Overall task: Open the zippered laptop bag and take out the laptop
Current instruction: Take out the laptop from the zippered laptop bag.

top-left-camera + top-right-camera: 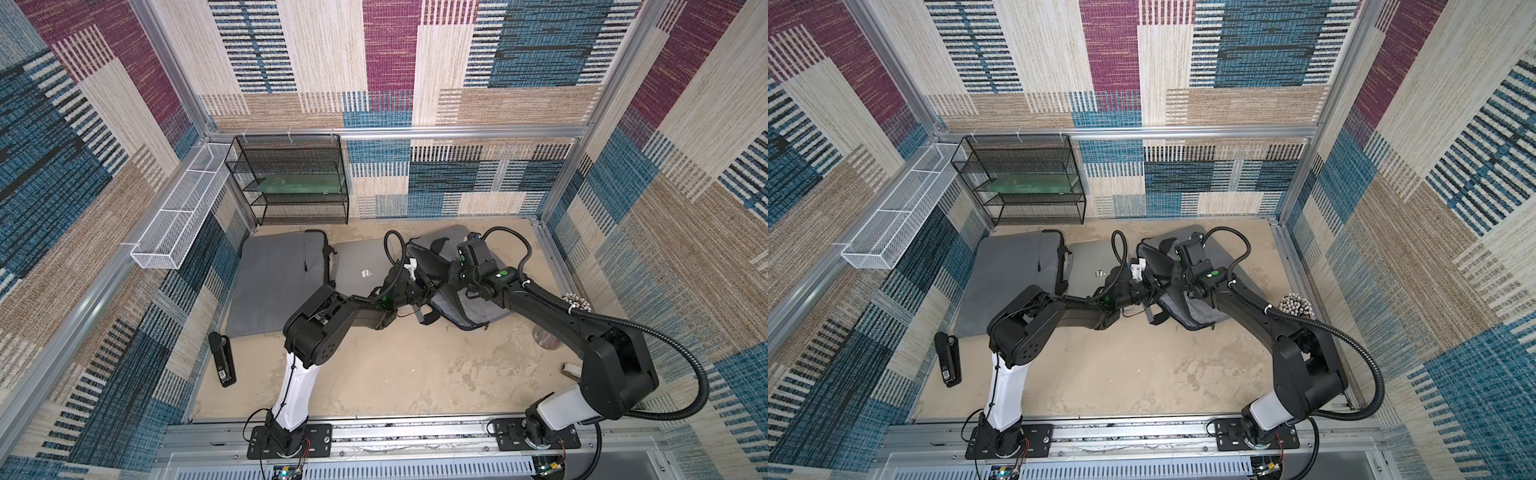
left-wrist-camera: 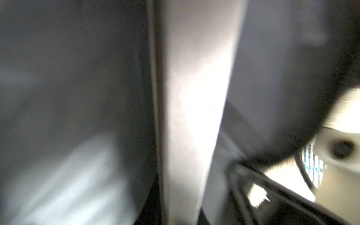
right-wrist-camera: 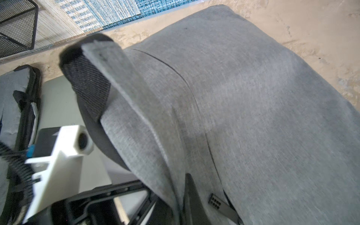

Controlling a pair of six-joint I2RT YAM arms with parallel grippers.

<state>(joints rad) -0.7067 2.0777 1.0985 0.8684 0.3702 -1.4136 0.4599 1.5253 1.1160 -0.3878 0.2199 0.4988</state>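
**Right fingers** (image 3: 191, 194): closed almost fully, pinching the grey fabric of the bag (image 3: 253, 116). The pinched part is the flap (image 3: 136, 116), which stands raised off the bag body with its black lining turned toward the laptop (image 3: 56, 97). In both top views these fingers sit at the bag's open edge.

**Left fingers** (image 1: 419, 287): positioned at the same open edge, just beside the right fingers. They are nearly closed, and most likely grip something. The top views hide the tips. The left wrist view is blurred and shows mostly grey surfaces with a pale strip between them.

**Laptop**: silver, logo side up, lying flat on the tabletop (image 1: 395, 374). It rests between the bag and a second bag (image 1: 274, 282), which lies flat on the laptop's left side. The raised flap and the left arm cover the laptop's right edge. Whether that edge is inside the bag's mouth cannot be told.
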